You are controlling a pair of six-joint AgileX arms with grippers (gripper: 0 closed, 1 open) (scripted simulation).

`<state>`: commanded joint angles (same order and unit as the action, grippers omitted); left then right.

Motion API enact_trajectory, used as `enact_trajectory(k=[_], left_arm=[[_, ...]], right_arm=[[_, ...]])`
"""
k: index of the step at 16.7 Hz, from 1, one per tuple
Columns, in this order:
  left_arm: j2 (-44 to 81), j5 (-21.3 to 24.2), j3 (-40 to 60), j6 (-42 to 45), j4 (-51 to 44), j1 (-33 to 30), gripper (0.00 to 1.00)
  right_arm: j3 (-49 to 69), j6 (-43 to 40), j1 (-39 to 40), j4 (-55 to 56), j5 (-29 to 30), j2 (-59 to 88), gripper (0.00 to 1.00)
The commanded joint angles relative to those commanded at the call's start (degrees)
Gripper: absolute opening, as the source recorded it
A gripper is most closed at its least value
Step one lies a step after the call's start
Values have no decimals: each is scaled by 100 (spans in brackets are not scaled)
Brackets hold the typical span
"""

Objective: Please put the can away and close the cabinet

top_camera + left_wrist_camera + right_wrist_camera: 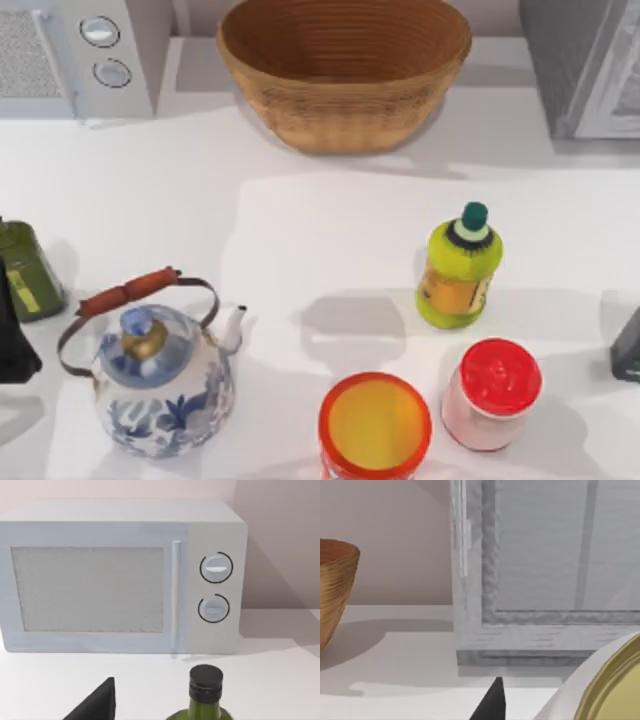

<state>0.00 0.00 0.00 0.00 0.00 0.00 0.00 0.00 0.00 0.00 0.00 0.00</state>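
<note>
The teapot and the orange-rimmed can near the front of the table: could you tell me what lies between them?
Nothing: in the top view the stretch of white table between the teapot and the can is bare.

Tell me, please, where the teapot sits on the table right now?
In the top view, the blue-and-white teapot stands at the table's front left, beside the green bottle and left of the orange-rimmed can.

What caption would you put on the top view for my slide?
Tabletop before sorting: wicker basket at the back, patterned teapot front left, yellow bottle, red-lidded jar and orange can front right.
</note>
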Motion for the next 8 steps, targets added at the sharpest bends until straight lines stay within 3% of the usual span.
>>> enact_trajectory(k=[8], left_arm=[[0, 0, 0, 0, 0, 0, 100]], right_arm=[[622, 31, 44, -290, 117, 633, 0]])
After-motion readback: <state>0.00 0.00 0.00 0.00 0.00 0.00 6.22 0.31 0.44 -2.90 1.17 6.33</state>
